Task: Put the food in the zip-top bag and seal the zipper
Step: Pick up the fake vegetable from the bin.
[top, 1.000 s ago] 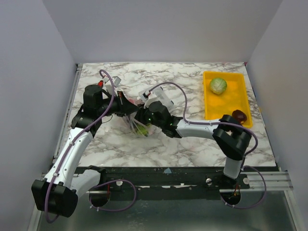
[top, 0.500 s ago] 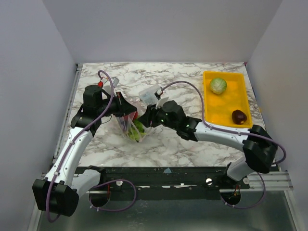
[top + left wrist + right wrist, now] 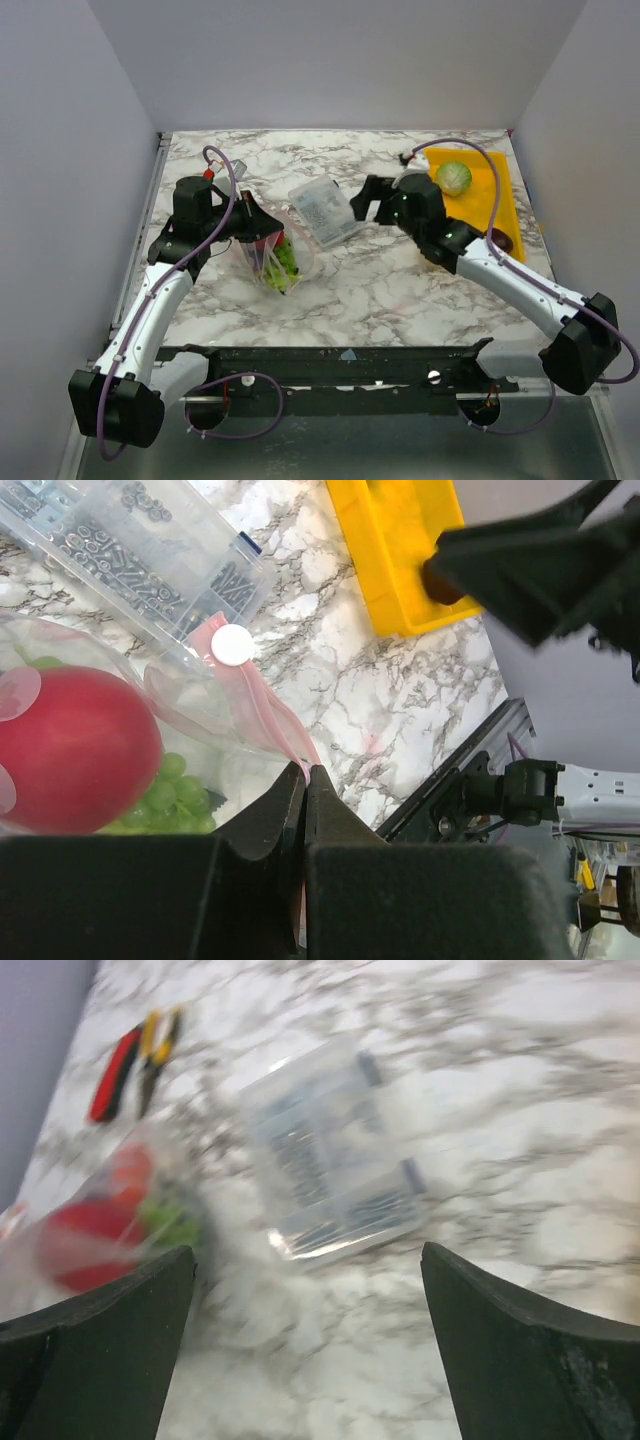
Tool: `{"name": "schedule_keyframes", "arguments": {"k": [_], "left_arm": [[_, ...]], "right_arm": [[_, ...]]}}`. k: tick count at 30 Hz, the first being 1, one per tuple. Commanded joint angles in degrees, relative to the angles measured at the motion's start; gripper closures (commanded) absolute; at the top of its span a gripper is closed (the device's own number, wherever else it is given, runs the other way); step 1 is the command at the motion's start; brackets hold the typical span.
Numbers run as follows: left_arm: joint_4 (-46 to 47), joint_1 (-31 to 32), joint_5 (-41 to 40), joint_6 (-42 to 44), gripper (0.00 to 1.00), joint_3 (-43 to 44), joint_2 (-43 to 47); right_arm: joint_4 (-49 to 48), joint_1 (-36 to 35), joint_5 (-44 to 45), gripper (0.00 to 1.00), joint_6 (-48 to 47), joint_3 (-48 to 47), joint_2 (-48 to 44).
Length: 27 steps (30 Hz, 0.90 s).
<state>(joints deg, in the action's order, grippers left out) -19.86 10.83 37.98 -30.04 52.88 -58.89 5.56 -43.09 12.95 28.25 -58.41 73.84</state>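
— Nearest item?
— My left gripper. Fingers are pressed together on the zipper, the pink strip along the mouth of the zip-top bag. The bag is slumped on the marble table, left of centre in the top view.

— Contents of the bag?
— One red round fruit. One green grape bunch against it. There is more green in there that I cannot sort.

— Next out?
— One clear plastic box of small hardware, just beside the bag to its upper right. Then my right gripper, fingers spread wide with nothing between them, just right of the box.

— Farthest?
— One yellow tray, upper right of the top view. It holds a dark maroon piece at its near end, partly behind my right arm, and a pale green cabbage ball at its far end. Pliers show blurred at the upper left of the right wrist view.
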Motion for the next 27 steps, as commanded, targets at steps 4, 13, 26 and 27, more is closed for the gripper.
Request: {"name": "schedule_keyframes", "arguments": {"k": [4, 13, 26, 27], "left_arm": [[0.63, -0.47, 0.51, -0.19, 1.0, 1.57, -0.08], [0.87, -0.46, 1.27, -0.45, 1.0, 1.42, -0.45], [0.86, -0.46, 1.57, -0.54, 1.0, 1.46, -1.31], [0.87, -0.46, 1.67, -0.54, 1.0, 1.44, -1.39]], "right_arm": [[5.3, 21.0, 3.33, 0.0, -0.56, -3.62, 4.03], [-7.49, 44.47, -16.33, 0.0, 15.69, -1.04, 14.23], [-30.0, 57.11, -31.34, 0.0, 29.82, 1.01, 30.72], [-30.2, 57.27, -31.25, 0.0, 29.64, 0.33, 31.8]]}}
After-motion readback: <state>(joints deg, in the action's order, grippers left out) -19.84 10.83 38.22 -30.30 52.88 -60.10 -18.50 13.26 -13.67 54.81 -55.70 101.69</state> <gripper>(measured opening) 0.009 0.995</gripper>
